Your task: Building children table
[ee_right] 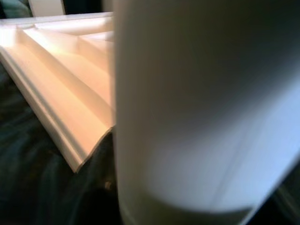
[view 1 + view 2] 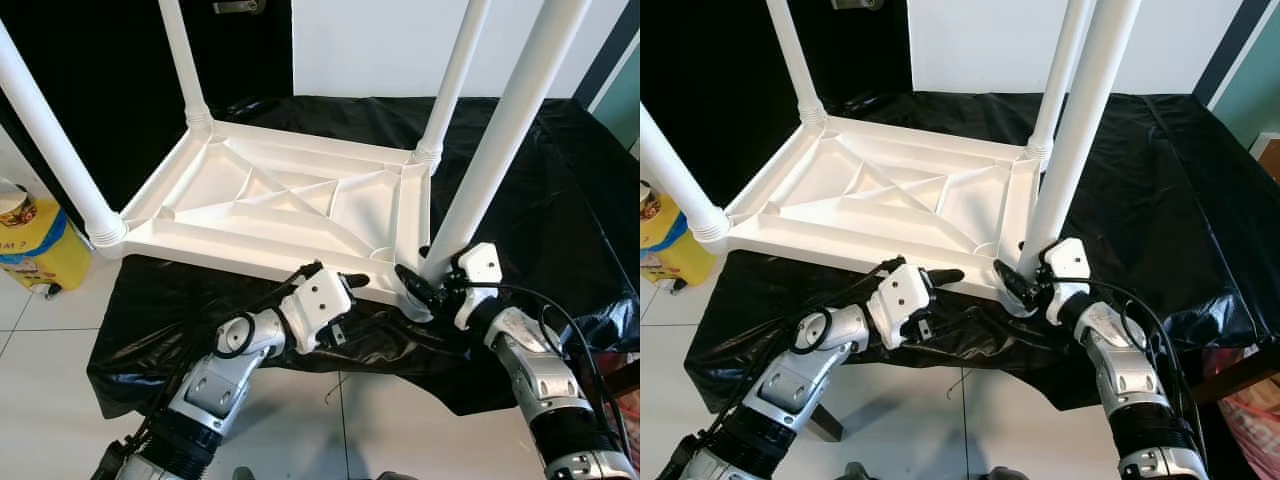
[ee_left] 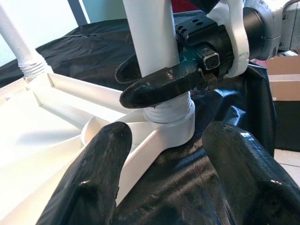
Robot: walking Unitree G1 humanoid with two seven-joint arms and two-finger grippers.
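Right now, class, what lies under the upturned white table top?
A black sheet lies spread beneath the table top, hanging over the near edge. What supports the sheet underneath is a table, with a dark leg showing below the hanging edge.

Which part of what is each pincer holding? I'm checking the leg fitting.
Right pincer grips the near table leg just above its socket. Left pincer is open, holding nothing.

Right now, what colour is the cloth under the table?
Black cloth, seen best in the left eye view.
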